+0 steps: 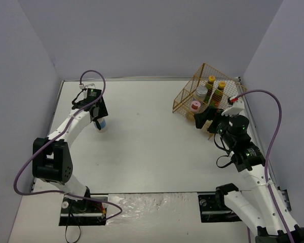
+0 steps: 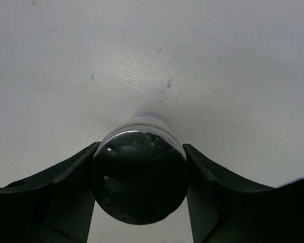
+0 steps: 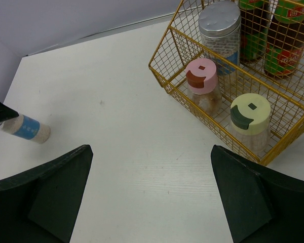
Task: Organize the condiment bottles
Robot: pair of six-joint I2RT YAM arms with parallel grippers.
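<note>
Silver is the story on the left: the left gripper (image 2: 140, 154) has its two dark fingers closed in against the sides of the stray silver-lidded jar (image 3: 28, 129), pinching it up by the lid, way out across the white table (image 1: 152, 147), well apart from the yellow wire basket (image 1: 184, 99) on its right side. Whether the base has left the surface I cannot tell. Over by the basket's open front, the right gripper (image 3: 151, 167) hangs spread wide with nothing in it. Inside the basket stand its twin jar (image 3: 219, 30) at the back corner, two dark-red sauce bottles (image 3: 285, 40) beside that, and the pink-lidded shaker (image 3: 202, 76) and green-lidded shaker (image 3: 250, 114) along the front. Now the worries. That lid is a smooth, shiny, slightly dimpled disc on a round body, so flat fingers meet a curve and the jar could twist or slide out on the long carry to the basket. Held that high, the body could also swing under the grip. Thin wire walls and a raised rim can snag a base coming in low, and the shakers near the front look light and tall enough to be knocked over by a nudge. With the right arm parked at the basket's front, the two arms may well crowd each other there
</note>
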